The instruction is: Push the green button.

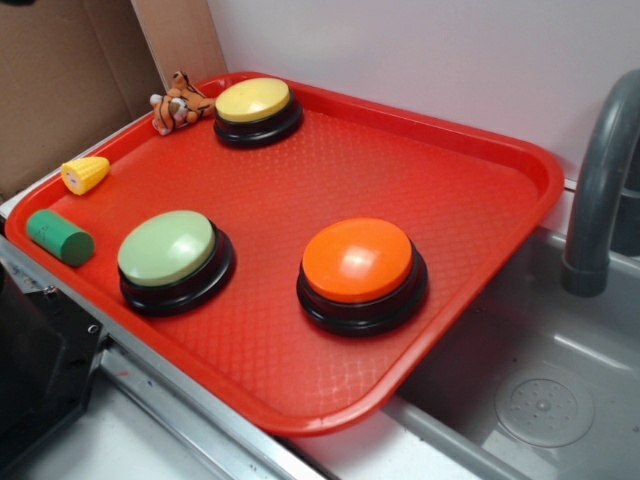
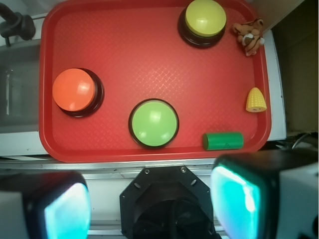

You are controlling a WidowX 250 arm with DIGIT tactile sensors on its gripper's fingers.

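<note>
The green button, a pale sage dome on a black round base, sits near the front left of the red tray. In the wrist view the green button lies just inside the tray's near rim. My gripper hangs high above, back from the tray over the black robot base. It is open, its cyan pads wide apart with nothing between them. The exterior view does not show the gripper.
An orange button and a yellow button share the tray with a tiger toy, a toy corn and a dark green cylinder. A grey sink with a faucet lies to the right.
</note>
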